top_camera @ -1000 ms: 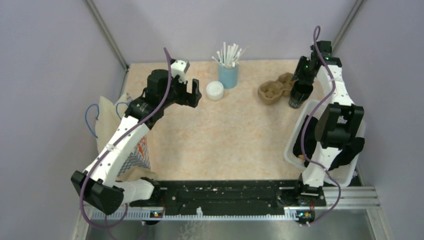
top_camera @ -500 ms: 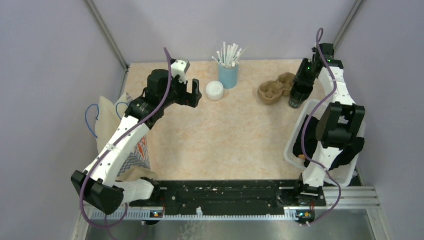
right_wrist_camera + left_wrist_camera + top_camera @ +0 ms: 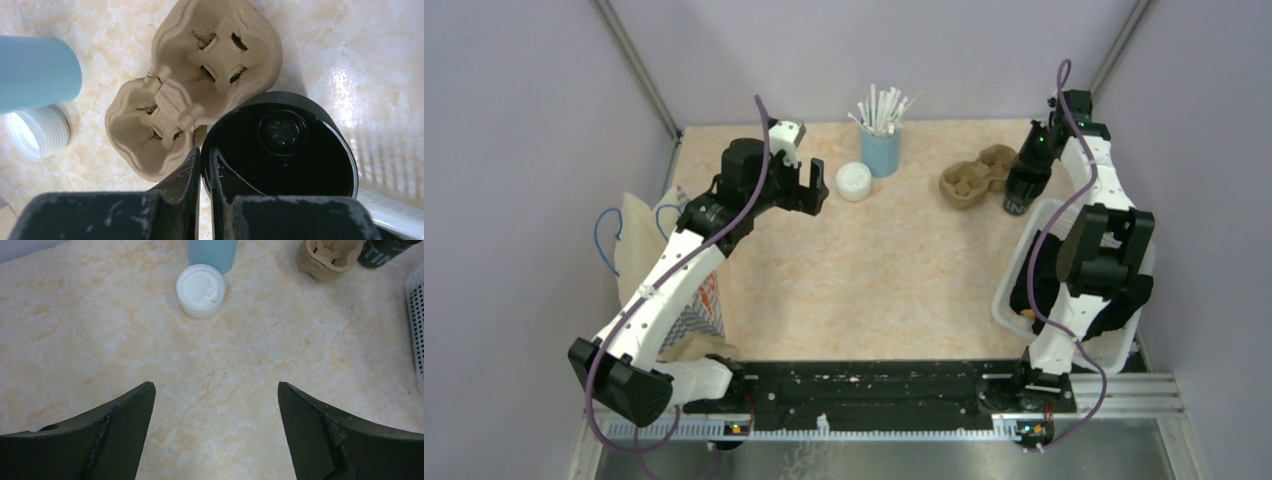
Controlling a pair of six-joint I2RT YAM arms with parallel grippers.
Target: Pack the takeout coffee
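Note:
The dark coffee cup point(image 3: 280, 145) stands open and lidless beside the brown pulp cup carrier point(image 3: 195, 85) at the back right point(image 3: 1021, 190). My right gripper point(image 3: 205, 155) is shut on the cup's rim, one finger inside and one outside. The carrier also shows in the top view point(image 3: 974, 177). The round white lid point(image 3: 854, 181) lies on the table next to the light-blue straw cup point(image 3: 881, 150). My left gripper point(image 3: 812, 188) is open and empty, hovering just left of the lid point(image 3: 200, 290).
A white mesh basket point(image 3: 1014, 285) sits at the right under the right arm. A paper bag point(image 3: 649, 240) lies at the left edge. The blue cup holds several white straws point(image 3: 882, 108).
The right gripper has come down a little and closed on the rim of the dark cup beside the carrier. The left arm has barely moved.

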